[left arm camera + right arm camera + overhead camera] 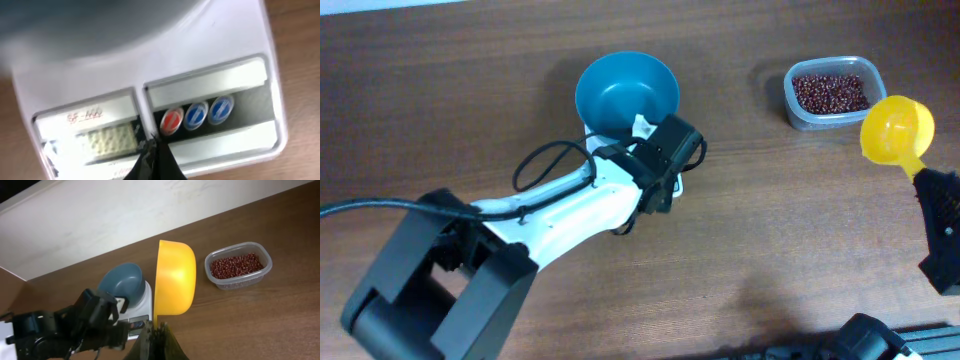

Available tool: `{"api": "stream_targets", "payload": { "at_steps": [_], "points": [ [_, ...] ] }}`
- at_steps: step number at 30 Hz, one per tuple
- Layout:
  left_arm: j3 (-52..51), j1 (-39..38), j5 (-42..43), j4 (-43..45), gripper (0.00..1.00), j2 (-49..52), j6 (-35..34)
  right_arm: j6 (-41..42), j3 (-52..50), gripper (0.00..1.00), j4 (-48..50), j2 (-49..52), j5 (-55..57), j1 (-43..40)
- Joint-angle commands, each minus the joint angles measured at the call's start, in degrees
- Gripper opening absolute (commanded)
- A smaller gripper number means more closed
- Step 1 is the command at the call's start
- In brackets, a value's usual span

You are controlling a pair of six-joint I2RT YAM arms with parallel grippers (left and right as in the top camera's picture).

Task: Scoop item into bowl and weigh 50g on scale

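Note:
The teal-blue bowl (625,92) stands empty on the white scale (592,138), which my left arm mostly hides. In the left wrist view the scale (215,45) fills the frame, with its grey display (110,140) and red and blue buttons (196,115). My left gripper (152,149) is shut, its tip at the front panel just left of the red button. The red-brown beans (830,93) lie in a clear tub. My right gripper (156,332) is shut on the handle of a yellow scoop (175,285), which is empty and held near the tub.
The clear tub (265,272) sits at the back right of the brown wooden table. The yellow scoop (897,130) hovers at the tub's right front corner. My left arm (570,205) stretches across the table's middle to the scale.

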Motion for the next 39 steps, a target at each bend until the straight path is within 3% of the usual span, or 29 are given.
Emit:
{"api": "stream_targets", "payload": {
  "at_steps": [1, 5, 7, 10, 14, 17, 19, 22, 25, 27, 31, 39],
  "points": [
    [1.73, -0.17, 0.74, -5.22, 0.0, -8.22, 0.57, -0.24, 0.83, 0.04, 0.11, -0.22, 0.98, -0.15],
    [1.73, -0.17, -0.04, -7.08, 0.0, -19.65, 0.57, -0.22, 0.83, 0.04, 0.22, -0.22, 2.1, -0.15],
    [1.73, -0.17, -5.9, -6.62, 0.02, -26.6, 0.55, -0.22, 0.83, 0.04, 0.39, -0.22, 3.39, -0.15],
    [1.73, -0.17, -17.59, -5.55, 0.26, -33.48, 0.55, -0.22, 0.83, 0.04, 0.74, -0.22, 5.05, -0.15],
    [1.7, 0.57, -35.04, -4.02, 0.41, -39.36, 0.55, -0.2, 0.72, 0.04, 2.03, -0.22, 6.16, -0.15],
    [1.7, 4.02, -38.97, -4.55, 0.59, -40.22, 0.57, -0.2, 0.72, 0.04, 2.36, -0.09, 6.8, -0.15],
    [1.7, 7.08, -35.04, -5.29, 0.67, -40.22, 0.79, -0.2, 0.72, 0.04, 2.38, -0.07, 7.67, -0.15],
    [1.73, 11.98, -13.25, -5.55, 0.7, -40.33, 14.45, -0.2, 0.72, 0.04, 3.02, -0.04, 7.82, -0.15],
    [2.05, 17.09, 11.04, -8.33, 0.95, -40.33, 28.24, -0.17, 0.72, 0.04, 3.45, 0.02, 8.31, -0.15],
    [3.43, 20.11, 19.12, -12.2, 0.99, -40.33, 30.64, -0.2, 0.72, 0.04, 3.45, 0.11, 8.92, -0.15],
    [7.19, 23.87, 24.98, -20.0, 0.99, -40.33, 33.27, -0.2, 0.55, 0.04, 4.44, 0.26, 9.22, -0.15],
    [8.0, 24.76, 22.27, -23.93, 0.99, -40.02, 33.48, -0.2, -3.98, 0.04, 11.85, 1.81, 10.84, -0.15]
  ]
}}
